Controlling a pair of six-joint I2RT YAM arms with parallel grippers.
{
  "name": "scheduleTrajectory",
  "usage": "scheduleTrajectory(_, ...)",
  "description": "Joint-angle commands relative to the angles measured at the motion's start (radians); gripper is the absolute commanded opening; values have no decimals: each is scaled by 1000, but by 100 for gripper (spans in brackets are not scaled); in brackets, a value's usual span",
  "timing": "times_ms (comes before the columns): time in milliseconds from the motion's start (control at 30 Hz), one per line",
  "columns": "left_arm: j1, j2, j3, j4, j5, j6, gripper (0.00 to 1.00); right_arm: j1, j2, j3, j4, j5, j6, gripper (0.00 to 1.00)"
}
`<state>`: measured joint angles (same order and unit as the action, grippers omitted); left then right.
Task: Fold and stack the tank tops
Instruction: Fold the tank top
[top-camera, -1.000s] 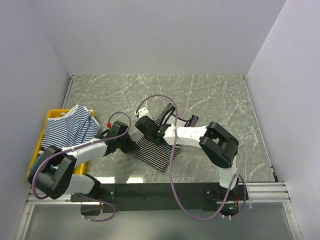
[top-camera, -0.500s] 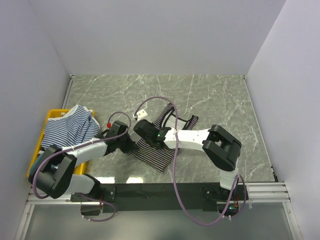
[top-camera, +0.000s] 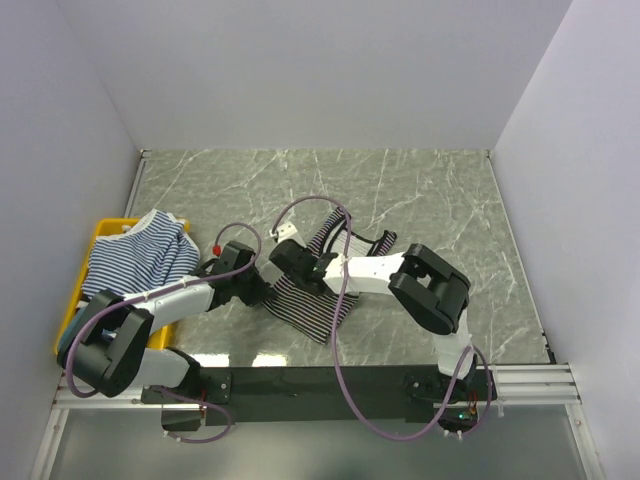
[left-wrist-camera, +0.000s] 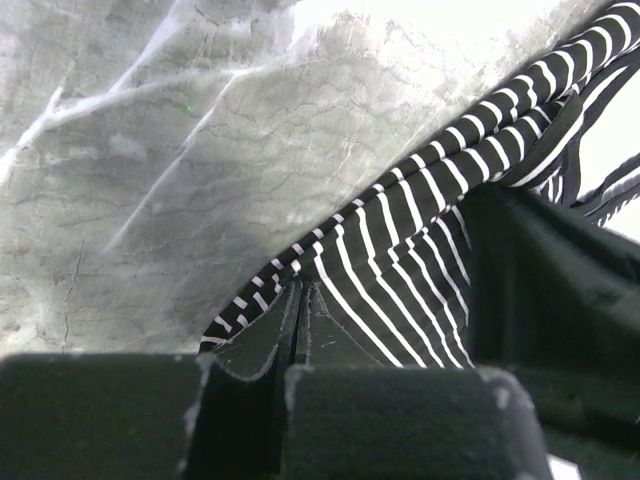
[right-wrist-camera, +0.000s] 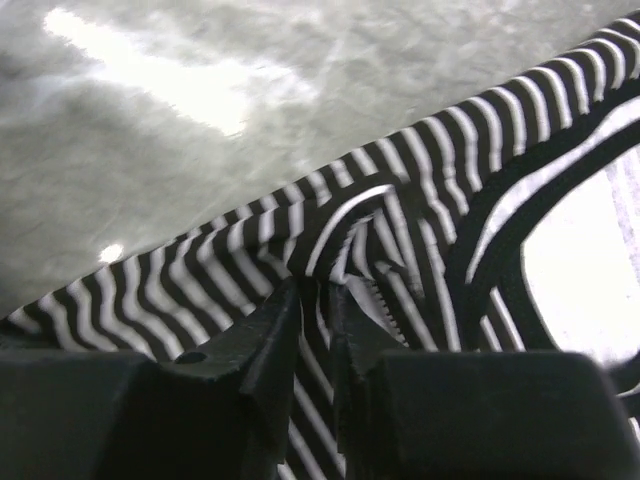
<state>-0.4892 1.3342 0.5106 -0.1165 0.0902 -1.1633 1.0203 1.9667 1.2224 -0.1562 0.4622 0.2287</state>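
The black-and-white tank top (top-camera: 305, 312) is laid near the front edge of the surface (top-camera: 420, 190). Its cloth is pinched tight by the left claw (left-wrist-camera: 303, 300), and a fold is squeezed by the right claw (right-wrist-camera: 318, 295).

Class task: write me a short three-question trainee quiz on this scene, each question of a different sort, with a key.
1. True or false: the blue-and-white tank top is draped over the yellow bin.
2. The left pincer and the right pincer both pinch: A the yellow bin; B the black-and-white tank top; C nothing.
3. What surface does the black-and-white tank top lie on?

Key: 1 true. 2 B. 3 the grey marbled table.
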Motion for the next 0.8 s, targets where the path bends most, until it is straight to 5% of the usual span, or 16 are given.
scheduleTrajectory(0, 6, -1, 3, 1, -3, 24, 1, -46, -40, -17, 26, 20, 11, 20)
scheduleTrajectory(167, 9, 6, 3, -2, -4, 30, 1, -91, -86, -38, 40, -54, -26, 1)
scheduleTrajectory(767, 54, -4, 8, -31, -17, 66, 1, -321, -115, -38, 78, -666, 4, 0)
